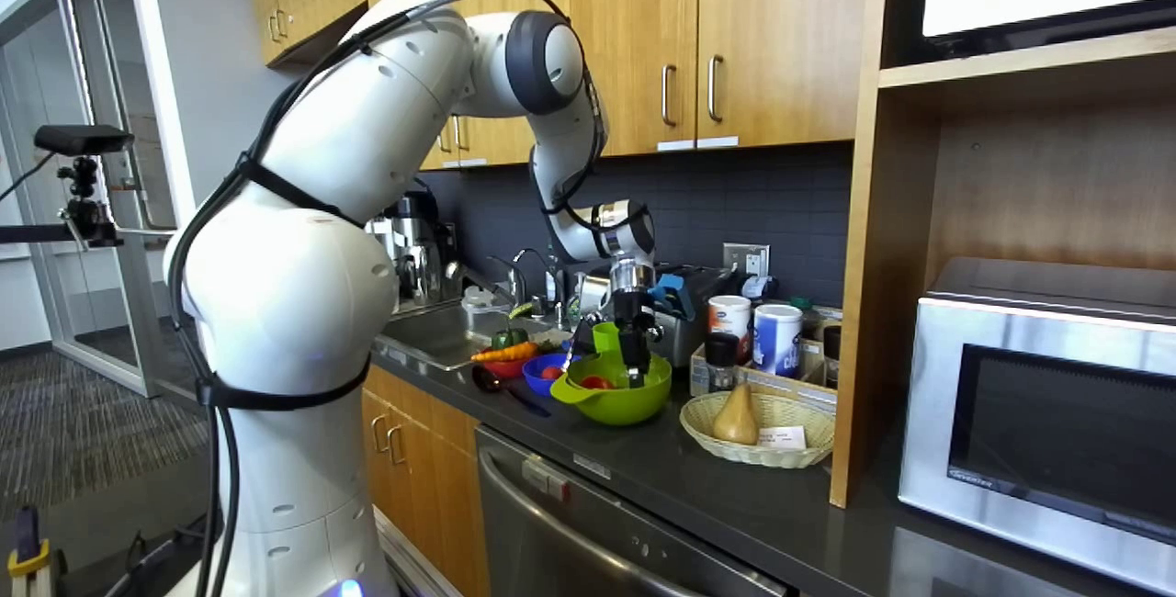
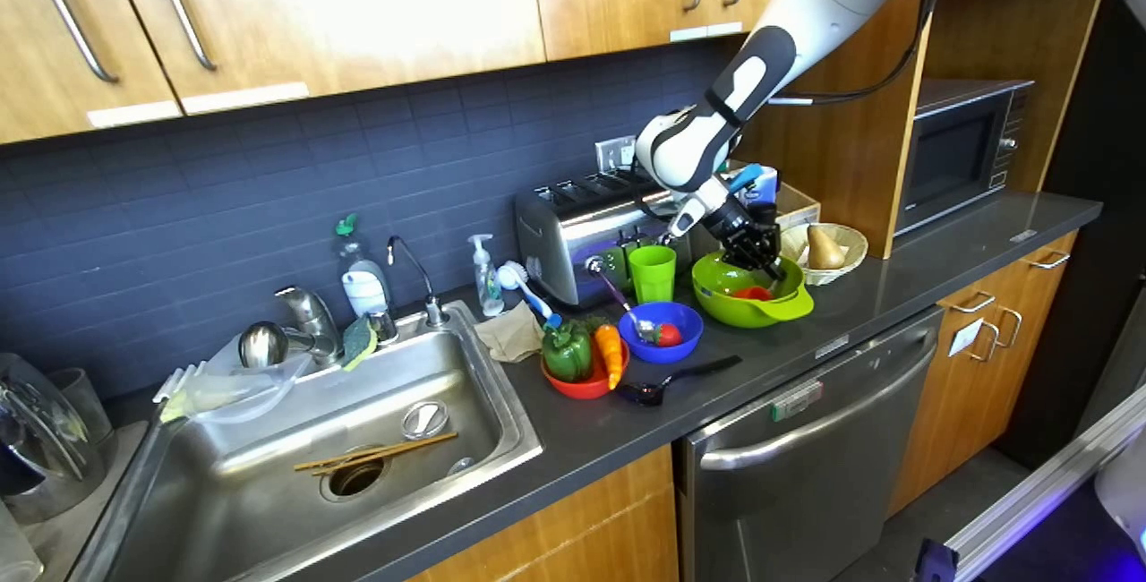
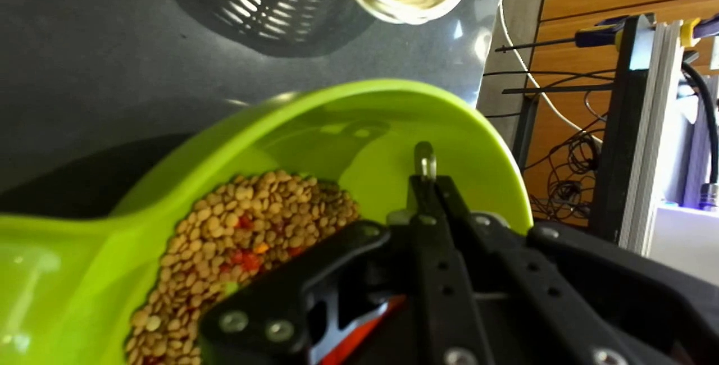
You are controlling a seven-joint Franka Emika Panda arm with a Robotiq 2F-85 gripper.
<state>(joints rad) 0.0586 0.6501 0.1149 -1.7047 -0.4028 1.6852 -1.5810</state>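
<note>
My gripper [image 3: 431,178] reaches down into the green bowl [image 3: 269,123], its fingers brought together. Between the fingertips sits a thin, shiny metal utensil [image 3: 427,164]; only its rounded end shows past them, and the rest is hidden. Beside the fingers, brown lentils [image 3: 224,224] with small red bits fill part of the bowl. Something red [image 3: 351,340] with a pale edge is partly covered by the gripper's linkage. Both exterior views show the gripper [image 1: 636,377] inside the green bowl [image 2: 748,315], near a red item [image 2: 754,293].
A wicker basket [image 1: 776,450] holding a pear-shaped gourd [image 1: 738,415] stands beside the bowl. A green cup [image 2: 652,273], blue bowl [image 2: 667,351], red bowl [image 2: 582,388] with vegetables and a black ladle [image 2: 685,376] lie toward the sink. Behind is the toaster [image 2: 582,251].
</note>
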